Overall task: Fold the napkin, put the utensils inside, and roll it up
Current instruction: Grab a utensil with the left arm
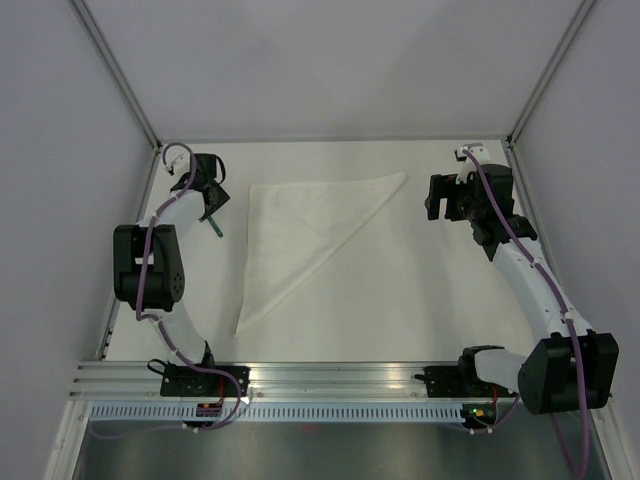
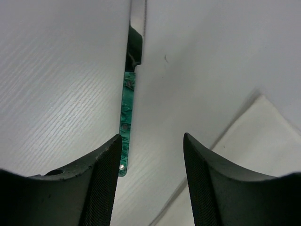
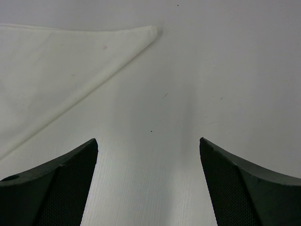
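1. napkin (image 1: 305,235): white cloth, folded into a triangle, lay flat on the worktop (image 1: 400,300) between the two end effectors.
2. left end effector (image 2: 151,141): fingers spread, nothing between them; a napkin corner lay to its right.
3. knife (image 2: 127,108): green marbled handle, steel blade; lay on the worktop ahead of the left end effector, handle end just beside its left finger.
4. right end effector (image 3: 148,143): fingers spread, empty; the napkin's pointed corner lay ahead, to its left.
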### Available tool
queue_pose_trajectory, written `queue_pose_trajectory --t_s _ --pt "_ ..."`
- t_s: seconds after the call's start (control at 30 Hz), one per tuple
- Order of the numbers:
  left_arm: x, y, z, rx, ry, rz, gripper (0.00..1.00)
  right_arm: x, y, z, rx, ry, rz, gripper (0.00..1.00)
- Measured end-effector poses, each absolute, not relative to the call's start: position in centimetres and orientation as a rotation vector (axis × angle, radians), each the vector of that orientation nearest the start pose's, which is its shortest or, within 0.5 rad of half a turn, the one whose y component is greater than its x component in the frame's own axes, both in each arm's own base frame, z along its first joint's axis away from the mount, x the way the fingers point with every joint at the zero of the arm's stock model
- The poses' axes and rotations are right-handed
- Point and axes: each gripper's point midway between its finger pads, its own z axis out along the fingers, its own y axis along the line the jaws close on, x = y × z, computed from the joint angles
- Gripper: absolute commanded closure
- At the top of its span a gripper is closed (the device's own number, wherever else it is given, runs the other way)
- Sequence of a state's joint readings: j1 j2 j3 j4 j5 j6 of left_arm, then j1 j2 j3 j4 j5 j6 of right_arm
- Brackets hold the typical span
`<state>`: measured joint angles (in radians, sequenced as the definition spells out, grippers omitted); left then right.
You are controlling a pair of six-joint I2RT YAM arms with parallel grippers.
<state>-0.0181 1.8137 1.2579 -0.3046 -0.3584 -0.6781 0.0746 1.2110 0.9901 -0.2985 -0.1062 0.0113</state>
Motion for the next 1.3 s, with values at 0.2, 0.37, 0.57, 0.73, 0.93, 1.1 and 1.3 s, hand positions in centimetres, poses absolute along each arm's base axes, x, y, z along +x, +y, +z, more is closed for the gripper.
queue_pose_trajectory --t_s 0.2,0.37,0.57,0.73,0.93,1.1,1.3 --pt "44.0 4.2 5.6 -0.955 2.256 0.235 0.42 37.1 4.9 20.6 -0.138 2.091 0.177 0.07" --pt "43.3 4.5 3.2 -0.972 2.333 0.286 0.43 37.1 5.1 20.9 -0.143 2.085 0.185 0.07" --pt "44.0 6.1 2.4 -1.025 2.361 0.302 0.46 37.1 5.2 20.9 -0.146 2.085 0.189 0.07" --pt "45.3 7.0 2.0 -1.057 2.379 0.292 0.49 37.1 5.3 20.9 -0.150 2.085 0.196 0.07" --pt "46.7 6.7 1.9 -1.056 2.404 0.279 0.55 37.0 5.3 20.9 -0.153 2.087 0.199 0.07" --pt "46.8 6.6 1.8 -1.054 2.420 0.276 0.83 37.0 5.4 20.9 -0.155 2.087 0.203 0.07" --pt "46.8 6.3 1.9 -1.020 2.444 0.256 0.98 36.9 5.6 20.8 -0.161 2.089 0.213 0.07"
